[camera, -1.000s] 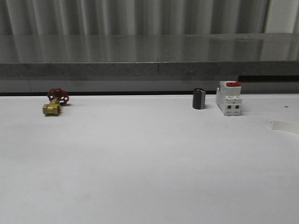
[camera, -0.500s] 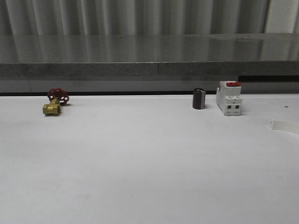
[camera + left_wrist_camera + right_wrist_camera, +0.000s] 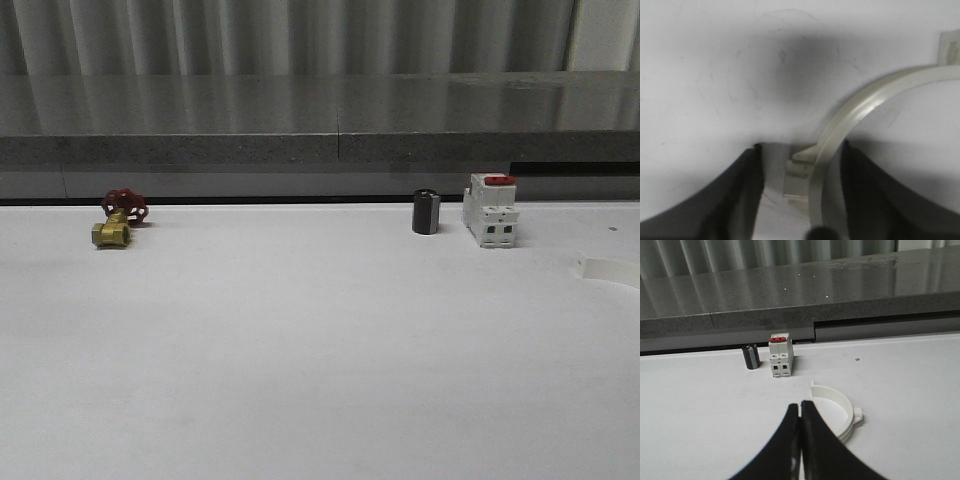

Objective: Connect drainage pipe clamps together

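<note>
Nothing moved, left claw [image 3: 800, 200] closing on clamp [image 3: 850, 120]

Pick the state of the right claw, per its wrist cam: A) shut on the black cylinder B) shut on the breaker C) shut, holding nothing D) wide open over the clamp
C: the right claw has its fingers pressed together with nothing between them; the clamp lies on the table beyond it, and the breaker and black cylinder stand farther back, untouched.
</note>
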Available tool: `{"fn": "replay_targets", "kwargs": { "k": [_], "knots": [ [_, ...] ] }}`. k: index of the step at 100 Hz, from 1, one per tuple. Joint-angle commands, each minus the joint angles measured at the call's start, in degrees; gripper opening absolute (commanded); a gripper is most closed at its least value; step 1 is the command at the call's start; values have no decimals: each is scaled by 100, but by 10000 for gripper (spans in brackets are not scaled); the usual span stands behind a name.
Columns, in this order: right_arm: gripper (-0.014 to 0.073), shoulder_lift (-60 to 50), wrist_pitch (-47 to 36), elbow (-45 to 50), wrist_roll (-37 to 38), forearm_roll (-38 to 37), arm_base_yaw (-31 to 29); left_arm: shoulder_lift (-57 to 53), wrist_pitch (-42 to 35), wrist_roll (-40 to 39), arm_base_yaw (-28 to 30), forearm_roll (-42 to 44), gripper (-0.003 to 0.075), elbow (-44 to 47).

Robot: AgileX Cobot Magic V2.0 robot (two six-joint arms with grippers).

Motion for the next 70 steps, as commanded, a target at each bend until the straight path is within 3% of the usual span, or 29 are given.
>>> {"fn": "replay_targets", "kwargs": {
  "k": [1,16,44,70],
  "knots": [
    [-118,-112,-428,-87,-24,11,-35,-297,-67,1,12,-65,154,-156],
    [-118,-112,-428,-87,-24,11,-35,-323,14,1,12,-211,23,-156],
    [-118,-112,-428,-87,-24,11,-35,-798,674,-93,-232,-1269,17,-156],
    [-118,-112,-428,-87,-24,11,-35,-1358,772,-1040,-1480,-1283,17,-146]
  ]
}}
